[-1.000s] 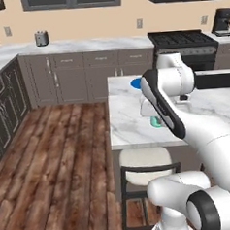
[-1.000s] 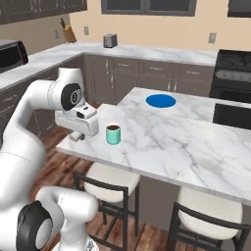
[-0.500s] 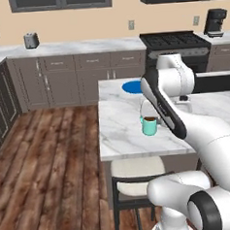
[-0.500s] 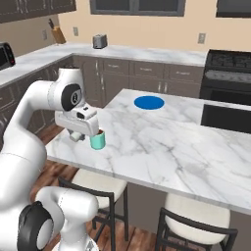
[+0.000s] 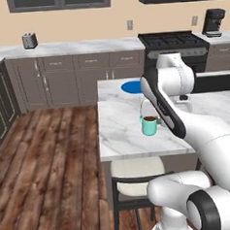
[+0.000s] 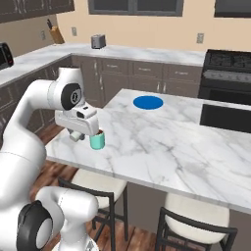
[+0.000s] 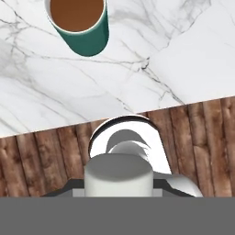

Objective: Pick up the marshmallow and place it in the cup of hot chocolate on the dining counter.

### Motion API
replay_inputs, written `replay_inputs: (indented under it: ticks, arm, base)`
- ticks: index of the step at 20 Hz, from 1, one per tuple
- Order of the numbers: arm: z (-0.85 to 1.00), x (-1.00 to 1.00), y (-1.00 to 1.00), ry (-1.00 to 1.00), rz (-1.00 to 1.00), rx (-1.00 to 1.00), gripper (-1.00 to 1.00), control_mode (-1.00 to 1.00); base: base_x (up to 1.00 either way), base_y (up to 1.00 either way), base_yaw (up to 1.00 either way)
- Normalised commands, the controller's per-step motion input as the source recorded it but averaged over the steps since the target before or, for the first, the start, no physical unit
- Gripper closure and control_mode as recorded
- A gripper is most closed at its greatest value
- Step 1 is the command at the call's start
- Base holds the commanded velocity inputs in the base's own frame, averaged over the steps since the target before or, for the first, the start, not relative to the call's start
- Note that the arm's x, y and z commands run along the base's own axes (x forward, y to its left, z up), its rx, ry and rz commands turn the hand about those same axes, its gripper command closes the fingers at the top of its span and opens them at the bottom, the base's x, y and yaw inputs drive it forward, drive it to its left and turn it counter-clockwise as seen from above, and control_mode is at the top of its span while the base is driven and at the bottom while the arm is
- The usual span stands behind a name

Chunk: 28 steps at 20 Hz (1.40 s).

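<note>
Marshmallow [image 7: 118,176] is sitting as a white cylinder at the bottom of the hand view, pinched between the dark tips of the tool [image 7: 118,183], which is clenched on it. Beneath it in that view a round shiny white part of the robot is lying over the wooden floor [image 7: 41,156]. Higher in the same view the white marble desk [image 7: 151,69] is spreading out with its edge running slantwise, and the teal cup [image 7: 80,25] with brown drink is standing on it at the top left, apart from the marshmallow.

In the left base view, a toaster [image 5: 29,40] is standing on the far counter at the left, a blue plate [image 5: 132,87] is lying on the desk [image 5: 119,129] farther back, and the cup [image 5: 149,125] is standing near the desk's front edge, just beside the white arm. A stool [image 5: 136,177] is tucked below the desk edge, and a coffee maker [image 5: 213,22] is standing at the far right.

In the right base view, the tool [image 6: 75,135] is hanging at the desk's [image 6: 162,142] left edge, just left of the cup [image 6: 97,139]; the plate [image 6: 148,102] is lying well beyond.
</note>
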Motion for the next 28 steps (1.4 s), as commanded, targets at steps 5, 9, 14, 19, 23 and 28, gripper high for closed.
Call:
replay_inputs:
  ticks: [5, 9, 14, 19, 23, 28]
  arm:
    - [0.00, 0.00, 0.00, 0.00, 0.00, 0.00, 1.00, 1.00]
    - [0.00, 0.00, 0.00, 0.00, 0.00, 0.00, 1.00, 1.00]
    - [-0.03, 0.29, 0.00, 0.01, 0.00, 0.00, 1.00, -1.00]
    - [-0.01, 0.32, 0.00, 0.01, 0.00, 0.01, 1.00, -1.00]
    - [-0.01, 0.12, 0.00, 0.05, 0.00, 0.00, 1.00, -1.00]
    - [-0.04, 0.61, 0.00, 0.08, 0.00, 0.00, 1.00, -1.00]
  base:
    - [0.73, 0.02, -0.06]
    - [0.06, 0.00, 0.00]
    - [0.00, 0.00, 0.00]
    - [0.00, 0.00, 0.00]
    - [0.00, 0.00, 0.00]
    - [0.00, 0.00, 0.00]
